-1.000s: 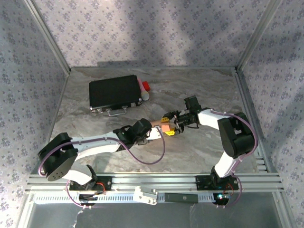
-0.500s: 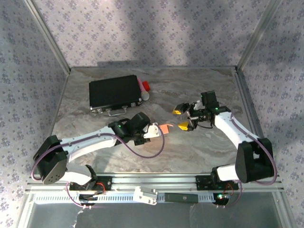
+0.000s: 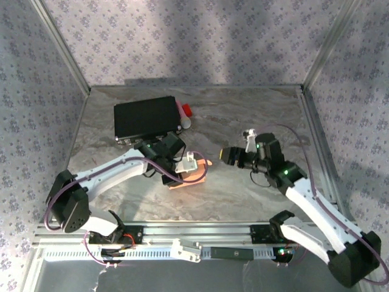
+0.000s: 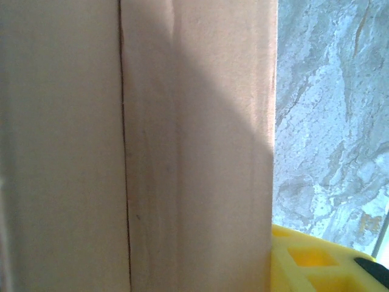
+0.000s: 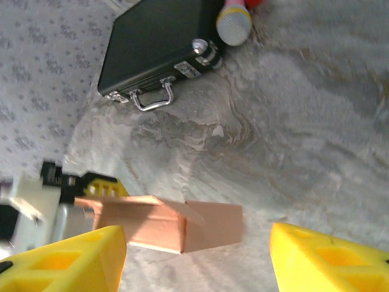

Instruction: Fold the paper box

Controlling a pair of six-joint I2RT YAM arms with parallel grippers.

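Note:
The paper box (image 3: 193, 179) is a salmon-orange cardboard box, partly folded, low over the marble table (image 3: 255, 115) near the middle. My left gripper (image 3: 192, 164) is shut on its left end. In the left wrist view the box wall (image 4: 182, 152) fills most of the picture, pressed against one yellow finger (image 4: 316, 264). In the right wrist view the box (image 5: 164, 222) shows a loose flap on top, with the left gripper (image 5: 36, 204) at its end. My right gripper (image 3: 230, 155) stands open to the right of the box, apart from it, with nothing between its yellow fingers (image 5: 67, 261).
A black flat case (image 3: 146, 118) with a metal handle (image 5: 152, 97) lies at the back left. A toy microphone (image 5: 234, 21) with a pink handle (image 3: 185, 109) lies against the case's right side. Aluminium frame rails (image 3: 316, 134) border the table.
My right gripper has left the box and drawn back to the right as its arm swung out. My left gripper has carried the box a little left and nearer.

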